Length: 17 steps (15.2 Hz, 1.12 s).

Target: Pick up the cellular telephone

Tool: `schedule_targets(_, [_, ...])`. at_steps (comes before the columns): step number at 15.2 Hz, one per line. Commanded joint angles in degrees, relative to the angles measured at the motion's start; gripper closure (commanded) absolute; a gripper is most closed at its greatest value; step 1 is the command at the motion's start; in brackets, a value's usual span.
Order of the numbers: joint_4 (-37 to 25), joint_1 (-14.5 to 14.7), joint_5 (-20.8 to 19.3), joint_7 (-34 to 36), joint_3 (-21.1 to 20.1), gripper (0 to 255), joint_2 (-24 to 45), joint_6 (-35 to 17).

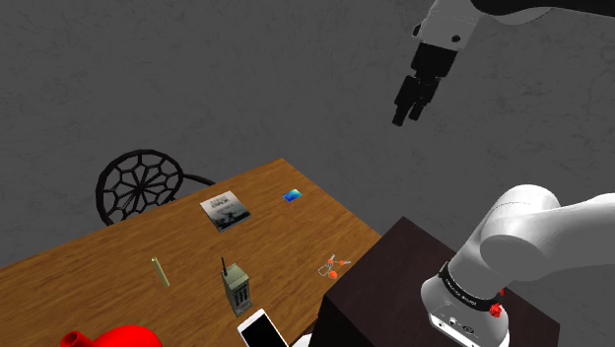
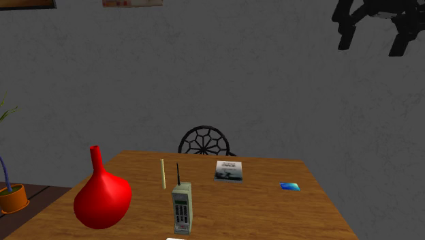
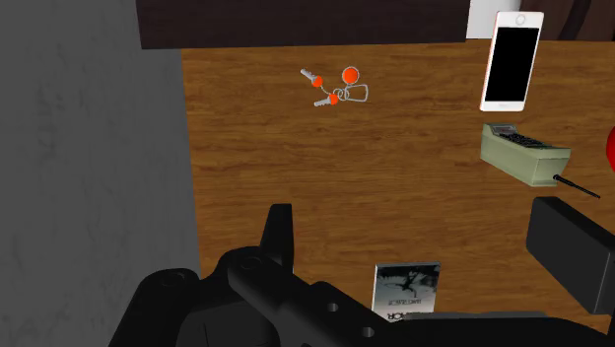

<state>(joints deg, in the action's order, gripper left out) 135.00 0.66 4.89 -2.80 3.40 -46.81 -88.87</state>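
The white arm holds its black gripper [image 1: 406,116] high in the air against the grey wall, fingers spread wide and holding nothing. The second exterior view also shows the gripper [image 2: 368,48] well above the wooden surface [image 2: 272,211].

The cellular telephone [image 1: 235,288], an olive-green brick model with a thin black antenna, stands upright on the surface [image 1: 99,266] far below the gripper and well apart from it. In the shoulder view it sits down and to the left of the gripper, near the surface's front edge. A white smartphone [image 1: 262,330] with a black screen lies flat just beside it, and the dark stand [image 1: 394,276] is off to its right.

Seen from the wrist, the cellular telephone [image 3: 522,153] lies out beyond one finger of the gripper [image 3: 414,212], not between the two. The smartphone [image 3: 512,61] lies just past it, and a bunch of keys [image 3: 335,89] with orange tags lies farther across the surface [image 3: 256,148].

A red vase [image 2: 101,198] stands near the cellular telephone [image 2: 182,208]. A pale stick [image 2: 163,174], a book [image 2: 229,170] and a blue card [image 2: 289,186] lie farther back. A black chair [image 2: 204,141] stands at the far side.
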Motion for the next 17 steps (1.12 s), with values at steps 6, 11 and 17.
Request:
schedule_targets(6, [5.36, 1.73, 3.08, 4.49, -5.15, 0, 1.93, -7.24])
schedule_targets(11, [8.98, 3.71, 6.06, 8.88, -10.4, 0, 6.07, -15.02])
schedule_targets(17, [10.82, 5.81, 8.93, 14.15, -16.81, 0, 14.02, -24.87])
